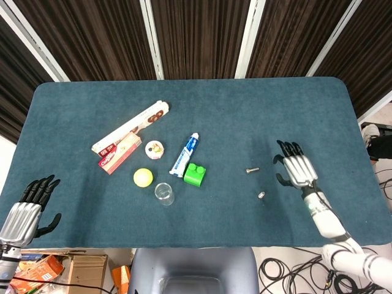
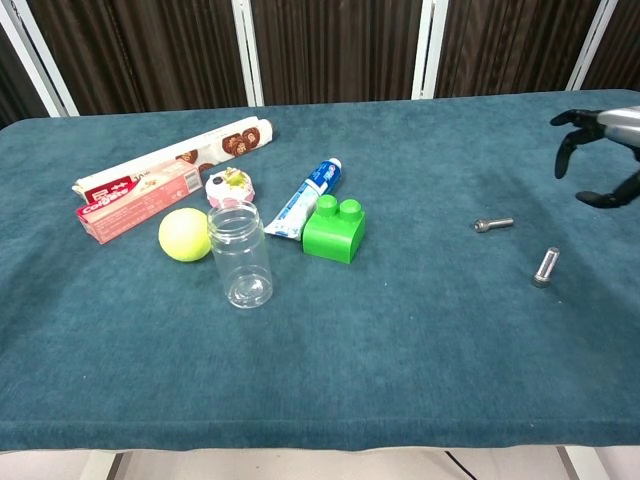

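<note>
We saw the right hand [image 1: 296,170] held above the cloth with fingers apart and nothing in them, near the table [image 1: 318,110]'s right edge. Two bolts lay to its left: one bolt [image 1: 252,169] farther, another bolt [image 1: 261,195] nearer the front edge, both apart from the hand. The left hand [image 1: 27,208] hung off the near left corner, fingers apart, holding nothing.

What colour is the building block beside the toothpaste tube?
Bright green; the building block shows best in the chest view, next to the toothpaste tube.
</note>
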Robot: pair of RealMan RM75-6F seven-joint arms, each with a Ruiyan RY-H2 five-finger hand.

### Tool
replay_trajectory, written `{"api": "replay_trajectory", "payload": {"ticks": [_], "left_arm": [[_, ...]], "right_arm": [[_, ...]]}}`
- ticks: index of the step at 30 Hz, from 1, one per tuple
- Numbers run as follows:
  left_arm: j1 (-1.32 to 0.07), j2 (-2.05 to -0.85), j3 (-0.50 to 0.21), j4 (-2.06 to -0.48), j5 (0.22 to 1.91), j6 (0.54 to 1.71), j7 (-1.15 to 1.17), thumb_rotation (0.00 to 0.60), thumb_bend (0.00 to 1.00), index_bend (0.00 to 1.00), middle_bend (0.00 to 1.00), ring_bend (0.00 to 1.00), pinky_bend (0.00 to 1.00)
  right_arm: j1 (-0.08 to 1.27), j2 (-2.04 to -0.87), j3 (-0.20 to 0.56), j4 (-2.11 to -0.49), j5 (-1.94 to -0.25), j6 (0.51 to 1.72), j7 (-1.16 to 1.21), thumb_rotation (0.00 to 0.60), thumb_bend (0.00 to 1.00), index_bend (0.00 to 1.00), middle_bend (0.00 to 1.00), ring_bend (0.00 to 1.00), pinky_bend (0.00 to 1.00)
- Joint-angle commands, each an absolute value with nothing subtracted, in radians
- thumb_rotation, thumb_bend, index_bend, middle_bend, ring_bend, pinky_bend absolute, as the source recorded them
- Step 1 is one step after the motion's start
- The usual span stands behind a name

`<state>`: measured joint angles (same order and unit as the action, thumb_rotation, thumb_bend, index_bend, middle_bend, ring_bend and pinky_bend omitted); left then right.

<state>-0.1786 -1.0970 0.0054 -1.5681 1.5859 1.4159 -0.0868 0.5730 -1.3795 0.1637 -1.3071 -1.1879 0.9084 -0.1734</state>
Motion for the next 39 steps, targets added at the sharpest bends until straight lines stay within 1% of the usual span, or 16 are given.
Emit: {"api": "replay_trajectory", "payload": {"ticks": [1, 6, 10, 24, 39], "left_arm": [[-0.183, -1.099, 0.003, -1.567, 1.578, 1.407, -0.081, 0.6, 0.38, 0.0, 0.0, 0.0, 0.08], [-0.186, -1.099, -0.002, -1.564, 1.563, 1.398, -0.085, 0.6, 0.38, 0.0, 0.0, 0.0, 0.08], [-0.186, -1.099, -0.002, -1.563, 1.562, 1.397, -0.087, 0.6, 0.38, 0.0, 0.0, 0.0, 0.08], [-0.186, -1.099, -0.001, -1.562, 1.566, 1.4, -0.089, 0.6, 0.38, 0.0, 0.0, 0.0, 0.08], [-0.183, -1.097, 0.001, -1.561, 1.571, 1.408, -0.094, 0.6, 0.38, 0.0, 0.0, 0.0, 0.08]], "right_arm": [[0.636, -1.448, 0.197, -1.226, -1.121, 0.835, -0.207, 0.6, 0.32, 0.43, 0.0, 0.0, 0.0], [0.679, -1.513, 0.188, -1.163, -1.091, 0.791, -0.263, 0.6, 0.31, 0.44, 0.0, 0.0, 0.0], [0.689, -1.538, 0.175, -1.136, -1.083, 0.781, -0.285, 0.6, 0.31, 0.44, 0.0, 0.0, 0.0], [0.715, -1.594, 0.166, -1.068, -1.063, 0.752, -0.294, 0.6, 0.31, 0.48, 0.0, 0.0, 0.0], [0.722, -1.626, 0.164, -1.035, -1.051, 0.755, -0.302, 0.6, 0.31, 0.53, 0.0, 0.0, 0.0]]}}
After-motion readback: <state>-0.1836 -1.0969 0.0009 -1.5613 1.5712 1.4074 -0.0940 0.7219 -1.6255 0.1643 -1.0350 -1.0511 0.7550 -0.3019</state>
